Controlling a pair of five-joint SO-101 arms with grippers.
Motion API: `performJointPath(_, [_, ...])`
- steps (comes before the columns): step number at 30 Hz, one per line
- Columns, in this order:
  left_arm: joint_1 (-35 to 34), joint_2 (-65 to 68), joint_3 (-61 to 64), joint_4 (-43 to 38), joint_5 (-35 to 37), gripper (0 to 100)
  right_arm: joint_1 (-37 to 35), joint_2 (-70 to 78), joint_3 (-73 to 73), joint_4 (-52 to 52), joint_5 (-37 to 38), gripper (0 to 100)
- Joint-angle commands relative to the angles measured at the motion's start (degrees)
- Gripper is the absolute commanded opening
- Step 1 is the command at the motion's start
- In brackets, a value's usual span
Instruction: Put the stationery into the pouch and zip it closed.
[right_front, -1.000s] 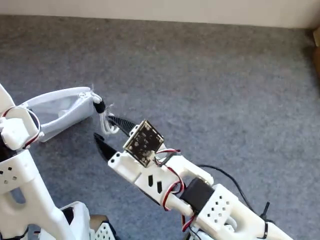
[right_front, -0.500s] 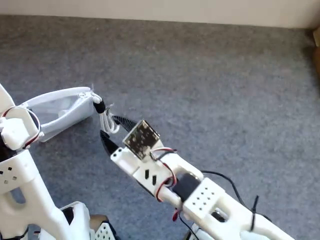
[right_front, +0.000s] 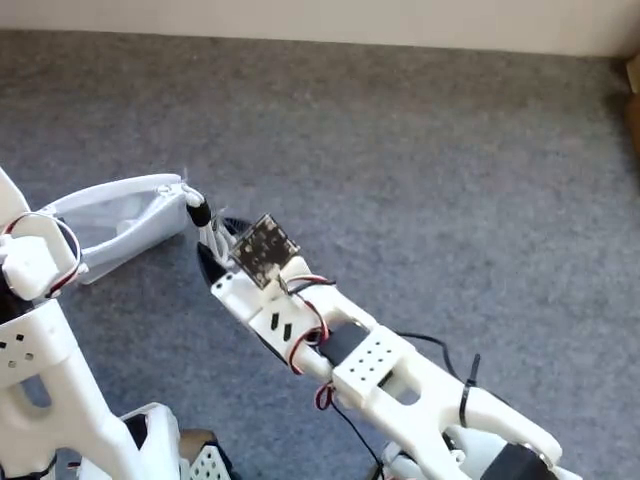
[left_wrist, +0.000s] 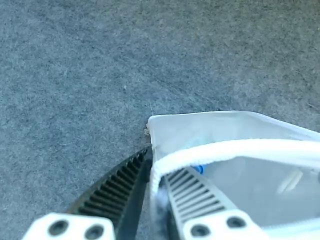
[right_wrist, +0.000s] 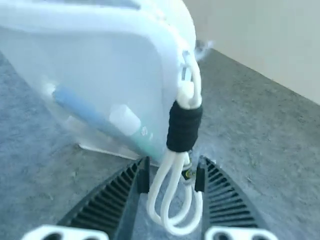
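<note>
Pouch (right_front: 120, 225) clamped in left end effector (left_wrist: 150, 162); zipper cord (right_wrist: 161, 192) between right end effector (right_wrist: 172, 162)

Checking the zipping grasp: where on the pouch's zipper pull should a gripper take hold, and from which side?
Pinch the white cord loop just beyond its black bead, coming in from the end away from the pouch. The loop hangs free and thin between the right gripper's open jaws, and the bead should stop slipping.

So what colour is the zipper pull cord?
White cord with a black sleeve; clearest in the right wrist view.
</note>
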Motion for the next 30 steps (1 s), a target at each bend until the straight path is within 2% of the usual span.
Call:
performJointPath(1, [1.10,0.04,1.36,-0.18,-0.53,1,2.33,0.04,-6.29,-1.45,-5.89,14.8])
performJointPath(12, [1.10,0.04,1.36,-0.26,-0.53,1,3.56,10.15,-13.76,-1.71,-7.65,14.8])
performJointPath(22, [1.10,0.13,1.36,-0.26,-0.53,1,3.47,10.33,-14.11,-1.71,-7.30,14.8])
performJointPath(27, [1.10,0.13,1.36,-0.35,-0.53,1,2.95,10.33,-13.76,-1.80,1.41,14.8])
performJointPath(30, [1.10,0.13,1.36,-0.35,-0.62,1,2.24,10.33,-14.02,-1.80,1.76,14.8])
